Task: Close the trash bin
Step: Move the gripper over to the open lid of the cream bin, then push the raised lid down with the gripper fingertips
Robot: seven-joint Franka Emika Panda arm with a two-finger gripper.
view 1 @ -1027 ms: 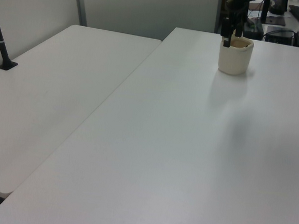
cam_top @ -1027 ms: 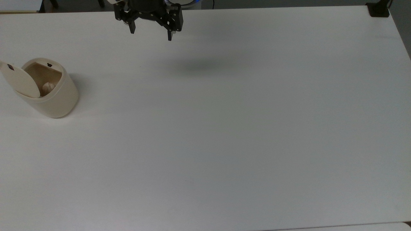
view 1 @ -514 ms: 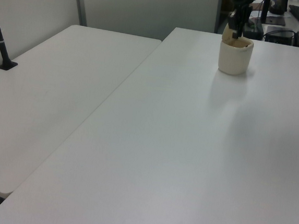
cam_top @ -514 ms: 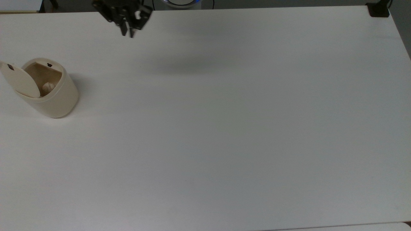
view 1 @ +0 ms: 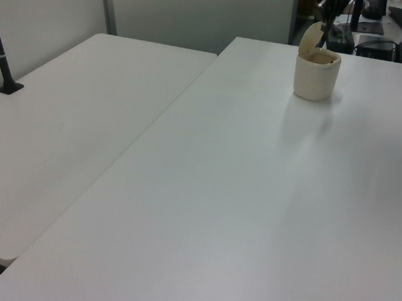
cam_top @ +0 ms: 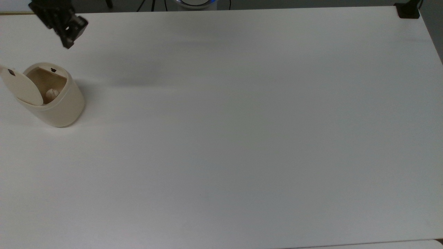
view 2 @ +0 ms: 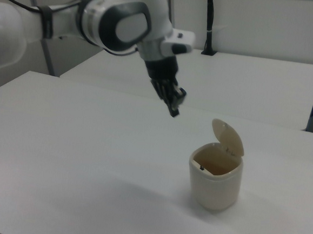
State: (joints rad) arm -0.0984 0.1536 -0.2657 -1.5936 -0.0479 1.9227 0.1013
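The trash bin (cam_top: pixel 59 107) is a small cream-beige tub near the top view's left edge of the white table (cam_top: pixel 242 138). Its flat lid (cam_top: pixel 21 87) stands raised on its hinge, with a small black latch mark near the tip, so the mouth is uncovered. A pale crumpled item (cam_top: pixel 52 92) lies inside. My black gripper (cam_top: pixel 66 44) hangs in the air above the table, beyond the bin toward the top view's upper edge, touching nothing and apparently shut. In the right view the gripper (view 2: pixel 174 111) hovers up and left of the lid (view 2: pixel 228 136) and the bin (view 2: pixel 215 181).
A second white table (view 1: pixel 70 118) adjoins on the left view's left. A black post clamp (cam_top: pixel 407 10) sits at the top view's upper right corner. The bin (view 1: pixel 316 76) stands near the table's far end in the left view, with cables and equipment behind it.
The gripper has swung from the middle of the table's far edge toward the top view's left, ending close to the bin, and its fingers have come together. Bin and lid have not moved.
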